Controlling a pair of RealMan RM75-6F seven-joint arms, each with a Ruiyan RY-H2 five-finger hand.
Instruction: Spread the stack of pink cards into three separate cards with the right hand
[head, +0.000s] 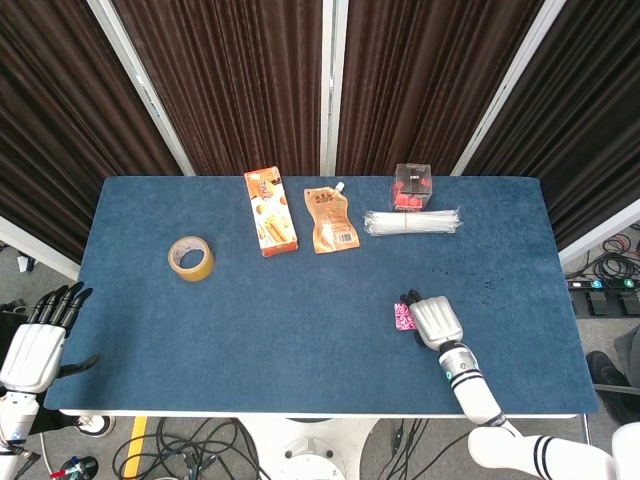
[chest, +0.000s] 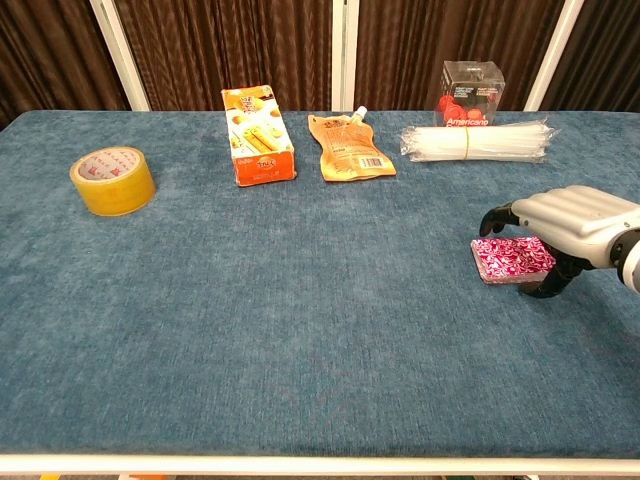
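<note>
The pink patterned card stack (chest: 508, 258) lies flat on the blue table (chest: 300, 300) at the right; in the head view only its left edge (head: 404, 317) shows. My right hand (chest: 566, 216) (head: 436, 322) arches over the stack's right part. Its dark fingertips (chest: 494, 217) hang just past the far edge and the thumb curls at the near right corner. I cannot tell whether the hand touches the cards. My left hand (head: 36, 350) hangs off the table's near left corner, fingers apart, holding nothing.
A yellow tape roll (chest: 112, 180) sits at the far left. Along the back stand an orange box (chest: 258, 148), an orange pouch (chest: 350, 147), a bundle of clear straws (chest: 475, 142) and a clear box with red contents (chest: 473, 92).
</note>
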